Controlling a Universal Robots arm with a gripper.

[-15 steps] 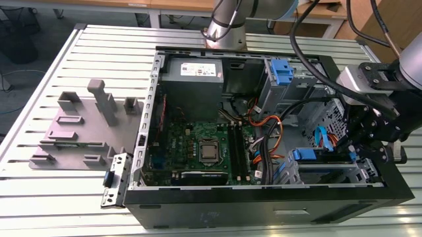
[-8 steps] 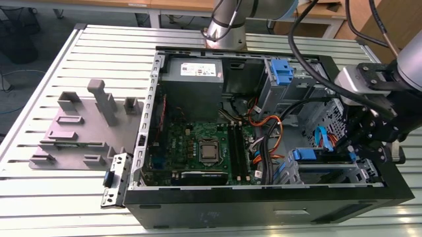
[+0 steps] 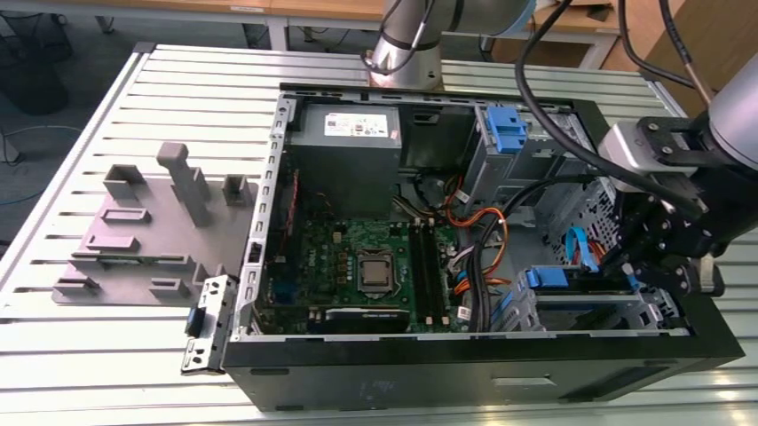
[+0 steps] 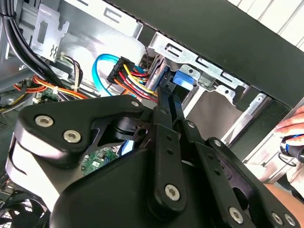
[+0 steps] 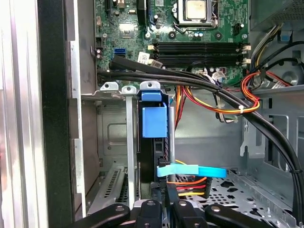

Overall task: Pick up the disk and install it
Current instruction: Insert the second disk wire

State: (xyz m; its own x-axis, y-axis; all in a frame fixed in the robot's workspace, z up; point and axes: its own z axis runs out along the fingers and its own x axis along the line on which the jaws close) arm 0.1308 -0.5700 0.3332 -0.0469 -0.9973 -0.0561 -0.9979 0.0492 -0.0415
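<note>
The disk (image 3: 566,277) stands on edge in the drive cage (image 3: 592,311) at the front corner of the open computer case, on the exterior view's right. Its blue caddy tab (image 5: 154,121) and dark edge show in the first wrist view. The blue caddy end (image 4: 183,78) also shows past the fingers in the second wrist view. My gripper (image 3: 645,271) hangs over the cage. Its two long fingers (image 4: 164,123) run close together to the disk's end, and the gripper (image 5: 164,209) looks shut on it.
A blue data cable (image 5: 190,171) and a bundle of coloured power wires (image 5: 187,186) lie right by the disk. Thick black cables (image 5: 228,97) cross above the motherboard (image 3: 367,266). A grey fixture (image 3: 154,231) sits on the table. A person's hand (image 4: 292,126) is outside the case.
</note>
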